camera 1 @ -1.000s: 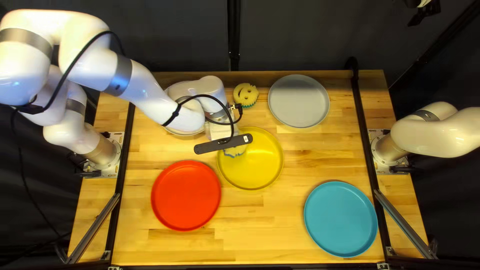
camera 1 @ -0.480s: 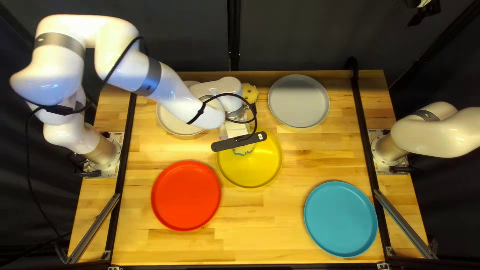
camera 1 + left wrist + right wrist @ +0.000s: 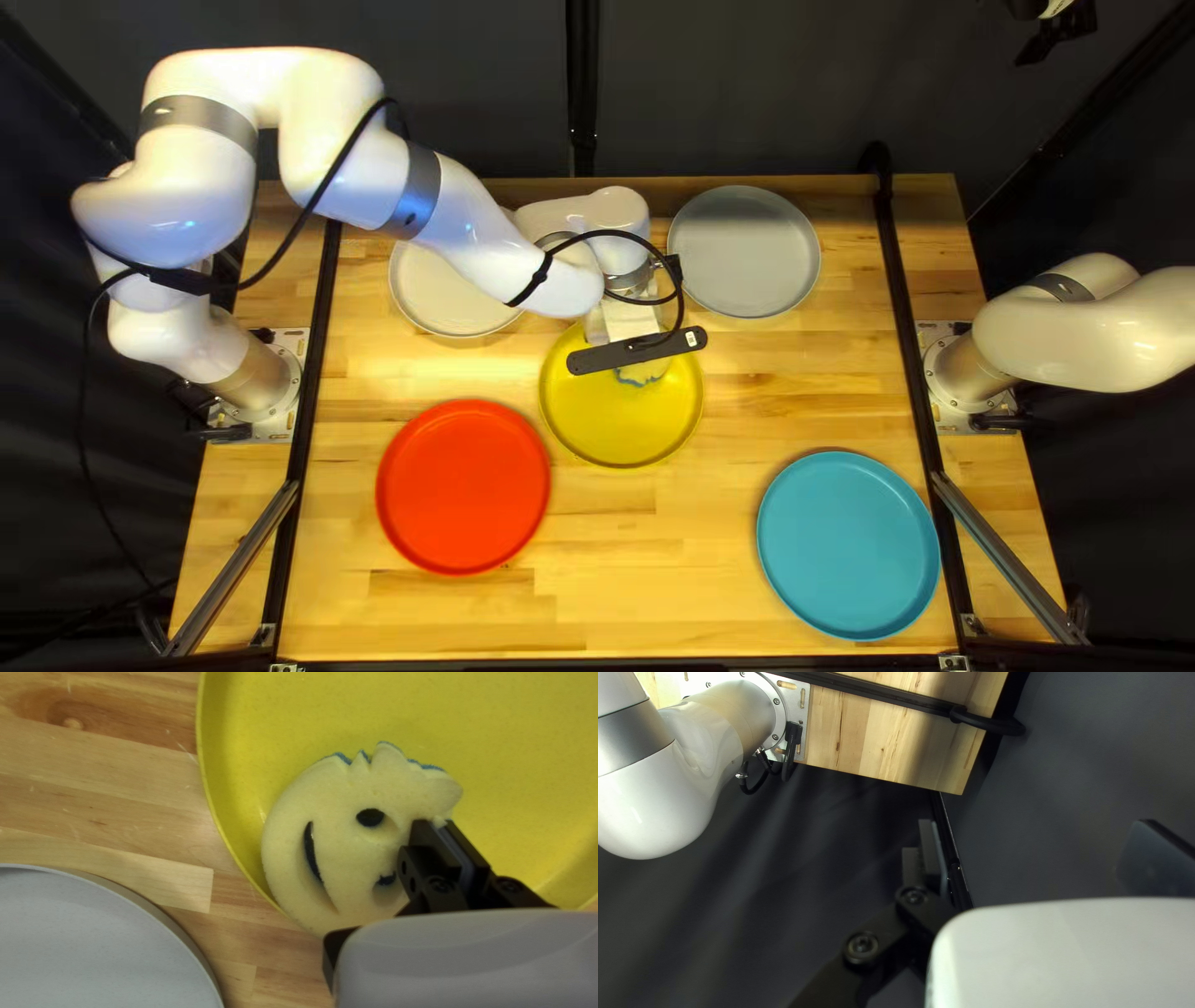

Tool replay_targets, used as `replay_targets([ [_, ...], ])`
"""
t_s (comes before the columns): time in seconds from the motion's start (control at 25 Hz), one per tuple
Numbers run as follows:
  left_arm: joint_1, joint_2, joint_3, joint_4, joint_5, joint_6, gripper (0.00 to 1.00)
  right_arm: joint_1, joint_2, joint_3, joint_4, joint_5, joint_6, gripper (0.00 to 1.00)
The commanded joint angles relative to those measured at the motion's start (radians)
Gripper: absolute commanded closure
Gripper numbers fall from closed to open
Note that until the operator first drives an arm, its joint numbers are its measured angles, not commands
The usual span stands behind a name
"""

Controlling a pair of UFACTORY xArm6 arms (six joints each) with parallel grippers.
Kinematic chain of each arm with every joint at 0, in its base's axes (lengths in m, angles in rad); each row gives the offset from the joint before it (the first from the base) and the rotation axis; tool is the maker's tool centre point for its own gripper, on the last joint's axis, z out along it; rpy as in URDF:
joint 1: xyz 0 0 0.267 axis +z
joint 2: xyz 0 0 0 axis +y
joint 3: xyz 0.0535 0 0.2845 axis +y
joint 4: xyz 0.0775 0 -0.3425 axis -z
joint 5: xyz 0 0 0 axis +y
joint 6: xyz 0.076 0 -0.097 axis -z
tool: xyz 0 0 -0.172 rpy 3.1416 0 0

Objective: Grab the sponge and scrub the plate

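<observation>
Pale wood tabletop [image 3: 598, 610] stretched out before a dark curtain [image 3: 374, 100]. A white plate [image 3: 442, 293] sat left of my left hand [image 3: 629, 319], partly under that arm, and a red plate [image 3: 463, 488] lay nearer and to its left. That hand was clamped on the sponge [image 3: 330, 796], pinching it near its edge, directly above the yellow plate [image 3: 623, 429]. Right of it lay a grey plate [image 3: 745, 249], toward the curtain, and a blue plate [image 3: 849, 545], nearer. My right hand [image 3: 1058, 35] hung far off to the right, its fingers spread wide around nothing.
</observation>
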Motion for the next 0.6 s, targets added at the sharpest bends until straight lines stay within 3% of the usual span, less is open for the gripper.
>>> replay_targets([
  [0.04, 0.001, -0.071, 0.093, 0.003, -0.012, -0.005, 1.00, 0.000, 0.000, 0.000, 0.000, 0.000, 0.000, 0.00],
  [0.36, -0.015, -0.213, 0.288, 0.003, -0.034, -0.042, 1.00, 0.000, 0.000, 0.000, 0.000, 0.000, 0.000, 0.00],
  [0.6, -0.020, -0.249, 0.371, -0.006, -0.055, -0.053, 1.00, 0.000, 0.000, 0.000, 0.000, 0.000, 0.000, 0.00],
])
